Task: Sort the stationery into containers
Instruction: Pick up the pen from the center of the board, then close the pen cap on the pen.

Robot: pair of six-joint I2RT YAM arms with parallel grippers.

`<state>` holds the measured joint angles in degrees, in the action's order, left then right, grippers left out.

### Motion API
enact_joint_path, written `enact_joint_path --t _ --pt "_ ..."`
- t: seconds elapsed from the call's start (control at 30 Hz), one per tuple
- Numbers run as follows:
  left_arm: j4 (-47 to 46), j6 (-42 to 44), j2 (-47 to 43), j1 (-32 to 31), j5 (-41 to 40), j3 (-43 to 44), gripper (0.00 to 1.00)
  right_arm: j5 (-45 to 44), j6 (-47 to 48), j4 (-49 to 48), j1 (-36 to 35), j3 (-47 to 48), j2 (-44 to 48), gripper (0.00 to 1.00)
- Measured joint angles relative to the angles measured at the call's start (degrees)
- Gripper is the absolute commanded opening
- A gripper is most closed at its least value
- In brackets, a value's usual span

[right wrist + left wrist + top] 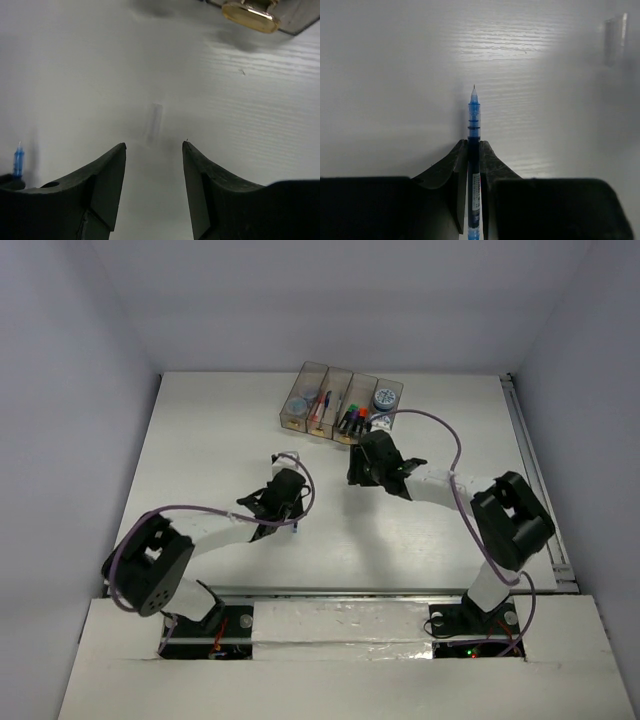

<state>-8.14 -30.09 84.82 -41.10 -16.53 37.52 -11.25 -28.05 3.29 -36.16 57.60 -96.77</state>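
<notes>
Top view: the containers stand in a row at the upper middle of the table, already holding blue-grey rolls, pens and highlighters. The left arm reaches to the centre left, its jaws clamped on a blue pen, well apart from the containers. The right arm stretches in from the right, its jaws just below the containers.

Left wrist view: the jaws are pressed together on the blue pen, whose tip points up the frame over bare table.

Right wrist view: the jaws stand apart and hold nothing. Between them on the table lies a short pale see-through piece, too blurred to name. A tan end piece of one container shows at the upper right, and the blue pen's tip at the lower left
</notes>
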Motion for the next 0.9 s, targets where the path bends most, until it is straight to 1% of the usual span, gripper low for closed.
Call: enact_joint_path --t 0.17,0.23,0.33,0.47,0.53,0.63,0.67,0.8,0.87,0.9 --pt "-0.94 0.04 -9.35 -0.04 2.97 -3.10 0.00 0.55 -0.46 -0.11 0.00 5.75 -6.78 0.54" --pt "-1.86 0.07 -12.02 -0.04 4.07 -4.02 0.00 0.52 -0.61 0.00 0.00 6.71 -8.26 0.54" --pt "-3.10 0.17 -15.08 -0.31 5.64 -5.75 0.00 0.50 -0.90 0.31 0.00 8.04 -10.71 0.50" --pt "-4.00 0.31 -16.48 -0.57 7.72 -7.19 0.00 0.11 -1.14 1.18 0.00 9.60 -13.00 0.48" --pt "-4.48 0.46 -16.48 -0.59 8.55 -7.37 0.00 -0.33 -1.22 1.33 0.00 10.58 -13.57 0.43" --pt "-5.68 0.50 -16.50 -0.59 9.49 -7.69 0.00 -0.70 -1.53 1.53 0.00 11.04 -14.10 0.38" --pt "-6.19 0.50 -16.61 -0.59 9.79 -7.93 0.00 -0.92 -1.55 1.64 0.00 11.04 -14.14 0.31" --pt "-7.13 0.52 -17.66 -0.59 10.80 -8.96 0.00 -1.44 -1.81 2.23 0.09 11.02 -14.16 0.22" --pt "-7.21 0.52 -18.14 -0.59 11.34 -9.03 0.00 -1.60 -1.79 2.36 0.11 11.02 -14.16 0.11" --pt "-7.45 0.50 -18.29 -0.57 11.63 -9.03 0.00 -1.66 -1.81 2.40 0.11 11.02 -14.16 0.02"
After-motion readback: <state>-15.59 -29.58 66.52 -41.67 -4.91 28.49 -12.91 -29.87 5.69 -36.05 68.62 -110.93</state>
